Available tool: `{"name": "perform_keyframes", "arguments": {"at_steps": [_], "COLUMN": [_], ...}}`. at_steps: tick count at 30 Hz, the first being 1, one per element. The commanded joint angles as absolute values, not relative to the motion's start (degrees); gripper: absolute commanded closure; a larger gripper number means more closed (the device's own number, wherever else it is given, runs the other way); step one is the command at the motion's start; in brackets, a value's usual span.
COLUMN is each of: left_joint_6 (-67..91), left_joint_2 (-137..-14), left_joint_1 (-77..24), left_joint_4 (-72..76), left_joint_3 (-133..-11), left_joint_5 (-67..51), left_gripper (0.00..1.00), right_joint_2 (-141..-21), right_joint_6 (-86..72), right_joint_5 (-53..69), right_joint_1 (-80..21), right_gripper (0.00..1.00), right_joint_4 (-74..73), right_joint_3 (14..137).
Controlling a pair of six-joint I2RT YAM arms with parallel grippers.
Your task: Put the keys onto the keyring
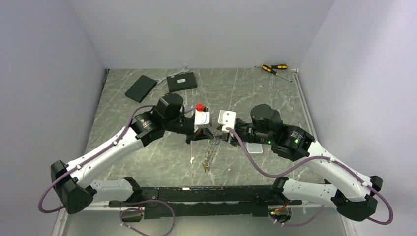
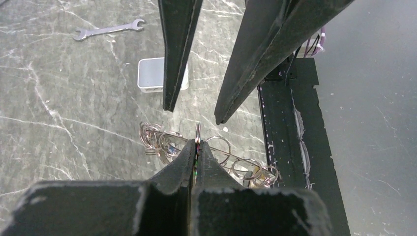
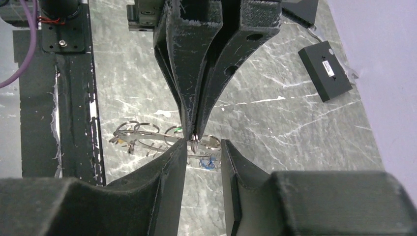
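Observation:
My left gripper is shut on a small silver split ring, held edge-on between its fingertips. Just under it is the keyring, a long thin wire loop strung with several split rings. It hangs from that ring, clear of the table. Keys show among the rings: a blue tag, a green one and a yellowish one. My right gripper is open, one finger on each side of the held ring, touching nothing. In the top view both grippers, left and right, meet at mid-table.
A white slab lies under the right arm. Two flat black boxes and a wrench lie at the back left, and the screwdrivers at the back right. A black rail runs along the near edge.

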State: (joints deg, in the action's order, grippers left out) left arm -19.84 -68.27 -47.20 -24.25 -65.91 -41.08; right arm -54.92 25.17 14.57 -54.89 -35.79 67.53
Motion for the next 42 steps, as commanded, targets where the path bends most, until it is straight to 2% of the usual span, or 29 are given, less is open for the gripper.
{"name": "perform_keyframes", "arguments": {"at_steps": [1,14,22,29,42], "left_joint_6": [-22.59,-20.99,-20.48,-20.13,-20.13], "left_joint_2": [-68.4,-67.68,-67.01,-66.54,-65.68], "left_joint_1": [-47.28,-47.28,-47.21,-47.28,-47.26], "left_joint_4": [-24.52,-22.57,-21.92,-21.41,-21.41], "left_joint_3": [-70.71,-70.03,-69.93,-69.58,-68.94], "left_joint_5": [-42.33,-43.14,-43.56,-43.99,-44.44], "left_gripper": [1.0,1.0,1.0,1.0,1.0], "right_joint_2": [-54.87,-55.18,-54.59,-54.68,-55.72], "right_joint_6": [25.35,23.88,23.68,23.58,24.73], "right_joint_5": [13.88,15.68,15.29,15.02,13.73], "right_joint_1": [-55.02,-55.02,-55.02,-55.02,-55.01], "right_gripper": [0.66,0.73,0.66,0.66,0.74], "right_joint_4": [-35.44,-33.22,-32.57,-31.95,-31.27], "right_joint_3": [69.86,67.9,66.81,65.92,65.66]}}
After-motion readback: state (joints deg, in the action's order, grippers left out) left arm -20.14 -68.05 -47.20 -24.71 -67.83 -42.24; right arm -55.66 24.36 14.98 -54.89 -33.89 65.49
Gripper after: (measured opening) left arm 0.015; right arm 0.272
